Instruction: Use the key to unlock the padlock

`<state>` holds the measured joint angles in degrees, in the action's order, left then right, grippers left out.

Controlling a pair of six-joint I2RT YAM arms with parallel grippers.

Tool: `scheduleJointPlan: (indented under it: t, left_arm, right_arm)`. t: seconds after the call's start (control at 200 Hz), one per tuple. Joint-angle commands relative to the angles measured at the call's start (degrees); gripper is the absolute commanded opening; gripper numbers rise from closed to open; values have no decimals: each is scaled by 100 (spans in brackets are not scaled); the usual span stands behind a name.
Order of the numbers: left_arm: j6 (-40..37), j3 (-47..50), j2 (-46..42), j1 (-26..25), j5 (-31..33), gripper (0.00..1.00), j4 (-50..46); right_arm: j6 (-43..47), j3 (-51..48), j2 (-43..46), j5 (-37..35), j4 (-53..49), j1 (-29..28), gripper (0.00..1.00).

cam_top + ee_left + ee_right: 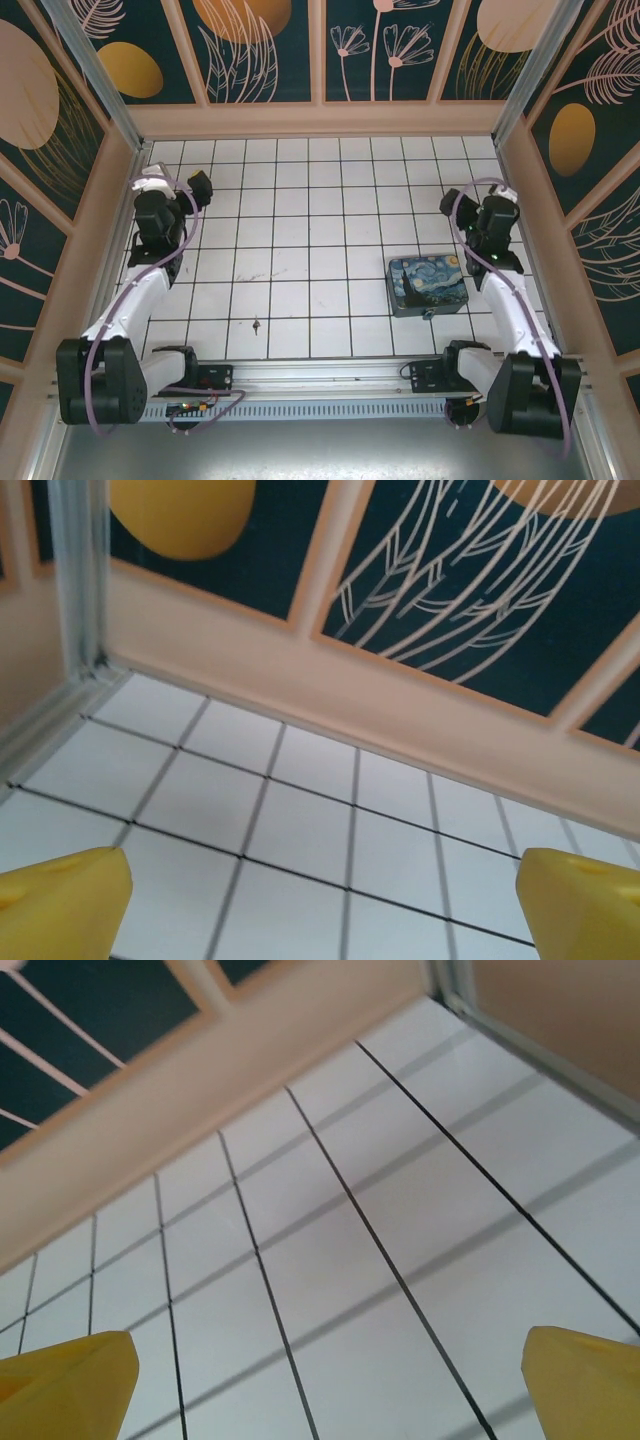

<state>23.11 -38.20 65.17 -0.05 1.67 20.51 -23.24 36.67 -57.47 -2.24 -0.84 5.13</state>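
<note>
Not started, by the look of it: left pincer (320, 905) and right pincer (330, 1385) both spread wide, empty. Key (257, 325) lies on the tiled tabletop (300, 200) near the front. Padlock (429, 314) sits just beside the painted tin (428, 283), well apart from the key, so pickup and unlocking are still to do.

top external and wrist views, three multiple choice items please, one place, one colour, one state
1. The painted tin box lies: A) beside the right arm B) beside the left arm C) against the back wall
2. The fingertips in the left wrist view are: A) black B) yellow C) red
3. The left tool and right tool are: A) both shut B) one shut C) both open
Answers: A, the box sits by that arm; B, yellow at both lower corners; C, wide gaps between the tips.
</note>
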Motion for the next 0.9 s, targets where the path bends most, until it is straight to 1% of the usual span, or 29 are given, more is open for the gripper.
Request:
scheduleJointPlan:
  t: [0.0, 0.065, 0.075, 0.15, 0.255, 0.42, 0.545, 0.621, 0.701, 0.791, 0.896]
  left_arm:
    - [918, -316, -119, -43, -778, 98, -1290]
    - [1134, -475, -79, -179, -997, 99, -1558]
    - [1154, -497, -76, -210, -1016, 98, -1583]
    - [1268, -657, 18, -576, -1061, 98, -1784]
    - [1494, -846, 224, -1208, -1072, 99, -1980]
    - [1782, -1071, 659, -2371, -1036, 99, -2037]
    - [2013, -1107, 953, -3006, -1026, 99, -2052]
    - [2142, -1006, 1028, -3314, -975, 99, -1995]
    - [2285, -882, 1094, -3565, -1036, 98, -1888]
    - [2475, -720, 1121, -3748, -1152, 99, -1719]
    - [2643, -494, 1095, -3809, -1343, 98, -1514]
  right_arm:
    - [-657, -117, 466, -108, -1662, 350, 99]
    - [-656, -219, 549, 109, -1890, 677, 99]
    - [-649, -234, 556, 235, -1903, 721, 99]
    - [-641, -325, 576, 542, -2063, 918, 99]
    - [-696, -420, 694, 710, -2264, 950, 99]
    - [-1021, -678, 1284, 1012, -2356, 929, 99]
    - [-1168, -942, 1432, 1084, -2350, 863, 99]
    - [-1261, -1074, 1440, 1007, -2298, 690, 99]
    - [-1487, -1206, 1441, 1021, -2164, 362, 99]
    - [-1965, -1362, 1458, 878, -1977, -271, 99]
    - [-2725, -1555, 1595, 652, -1597, -1114, 99]
